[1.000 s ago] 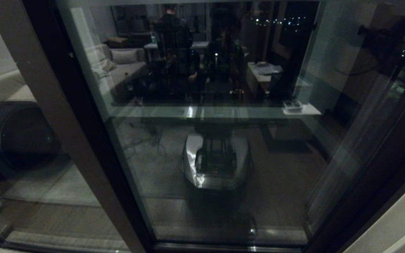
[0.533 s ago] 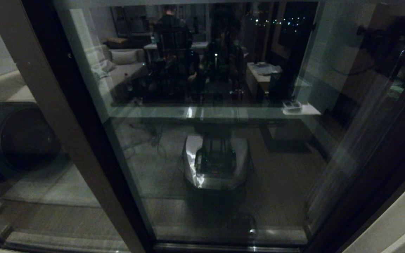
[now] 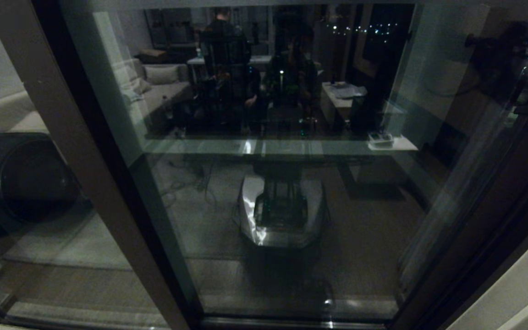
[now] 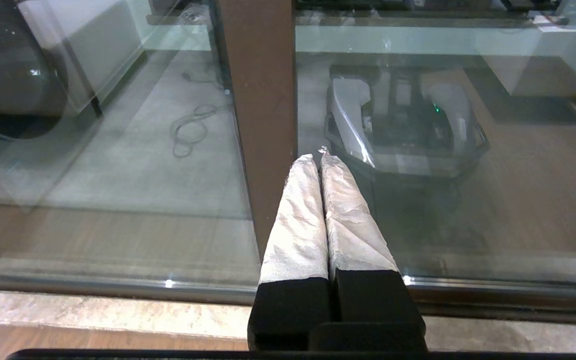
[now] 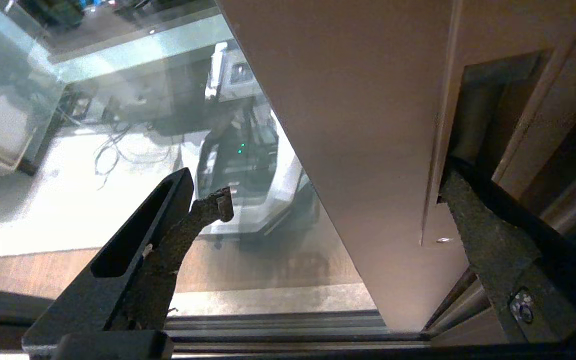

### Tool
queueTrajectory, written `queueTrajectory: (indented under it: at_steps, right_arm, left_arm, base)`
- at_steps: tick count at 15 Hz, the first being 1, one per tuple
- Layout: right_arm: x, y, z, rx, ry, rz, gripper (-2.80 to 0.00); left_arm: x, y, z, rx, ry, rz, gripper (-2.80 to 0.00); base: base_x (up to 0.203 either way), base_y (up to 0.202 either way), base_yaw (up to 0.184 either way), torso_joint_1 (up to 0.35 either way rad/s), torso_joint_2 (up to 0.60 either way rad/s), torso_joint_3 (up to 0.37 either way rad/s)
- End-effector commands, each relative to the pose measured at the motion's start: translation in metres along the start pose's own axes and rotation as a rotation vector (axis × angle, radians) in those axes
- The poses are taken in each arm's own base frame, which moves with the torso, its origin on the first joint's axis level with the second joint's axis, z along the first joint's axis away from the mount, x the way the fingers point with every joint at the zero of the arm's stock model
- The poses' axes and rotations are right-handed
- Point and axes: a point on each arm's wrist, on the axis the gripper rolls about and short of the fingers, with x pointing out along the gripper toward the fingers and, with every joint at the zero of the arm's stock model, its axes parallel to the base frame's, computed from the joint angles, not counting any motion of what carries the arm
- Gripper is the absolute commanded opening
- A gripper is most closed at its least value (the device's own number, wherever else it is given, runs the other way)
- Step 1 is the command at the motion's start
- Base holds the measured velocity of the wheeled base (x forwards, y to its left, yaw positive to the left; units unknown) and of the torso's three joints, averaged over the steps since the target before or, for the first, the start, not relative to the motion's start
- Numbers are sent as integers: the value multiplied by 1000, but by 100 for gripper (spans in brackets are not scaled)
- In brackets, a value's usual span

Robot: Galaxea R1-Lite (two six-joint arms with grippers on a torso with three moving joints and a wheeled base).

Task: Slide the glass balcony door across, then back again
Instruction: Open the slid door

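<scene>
The glass balcony door fills the head view, its pane reflecting the room and my own base. Its brown stile carries a narrow recessed slot handle with a small screw below it. My right gripper is open astride that stile: one finger reaches into the slot, the other hangs in front of the glass. The right arm shows as a dark shape at the upper right. My left gripper is shut on nothing, its white-wrapped tips beside a brown upright.
A second brown-framed glass panel stands at the left, with a dark round appliance behind it. The floor track and a stone sill run along the bottom. A pale wall edge closes the right side.
The right arm's dark shape at the upper right has shifted slightly to the left. The frame uprights at the left have edged a little to the right.
</scene>
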Motion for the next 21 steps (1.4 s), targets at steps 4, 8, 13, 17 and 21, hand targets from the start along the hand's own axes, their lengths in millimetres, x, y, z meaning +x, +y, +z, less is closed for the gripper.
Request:
queueTrajectory:
  at_steps: [4,8,13,17,21]
  right_arm:
    - [-1,17,-5,-14,6,36,0]
    - [-1,17,-5,-24,-8,36,0]
    - [-2,28,-11,-27,6,63,0]
    - [-3,29,-11,-38,-10,62,0]
    - [-23,39,-9,-53,-35,57,0]
  left_arm:
    - [0,0,0,0,1,1,-280]
    - [0,0,0,0,1,1,-280]
    - [0,0,0,0,1,0,-280]
    - [0,0,0,0,0,0,-280]
    - [0,0,0,0,0,-1,-280]
  base:
    - [0,0,0,0,0,0]
    - [0,0,0,0,0,0]
    - [0,0,0,0,0,0]
    - [0,0,0,0,0,0]
    - [0,0,0,0,0,0]
